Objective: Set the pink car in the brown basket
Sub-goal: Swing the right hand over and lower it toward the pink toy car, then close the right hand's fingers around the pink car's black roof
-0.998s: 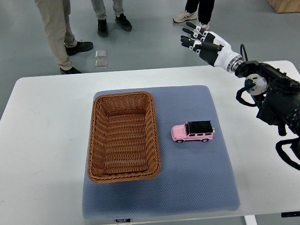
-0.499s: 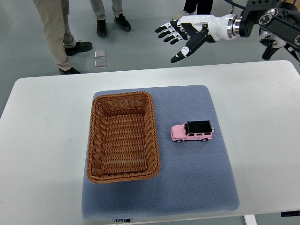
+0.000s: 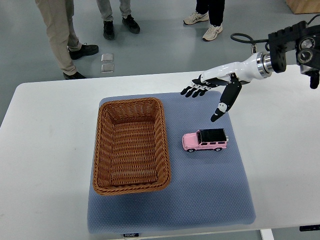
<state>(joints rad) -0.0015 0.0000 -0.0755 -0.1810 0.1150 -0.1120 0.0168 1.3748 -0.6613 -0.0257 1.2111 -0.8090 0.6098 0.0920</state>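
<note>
The right hand (image 3: 212, 89) is held over the far part of the blue mat (image 3: 210, 200), its arm entering from the picture's right edge. Its fingers (image 3: 192, 91) are spread wide and the thumb (image 3: 222, 107) is pointed down towards the car (image 3: 205, 140); nothing is grasped. The hand is seen above and just beyond the car, apart from it.

The car is found upright on its wheels on the mat, just to the right of the basket (image 3: 100, 145), which holds nothing. The mat is carried by the white surface (image 3: 45, 130). Legs of people (image 3: 60, 35) are seen on the floor beyond.

The reach is judged to be the step in hand. For the next move, the hand would have to be lowered over the car's roof and closed across its sides before a lift leftwards into the basket.
</note>
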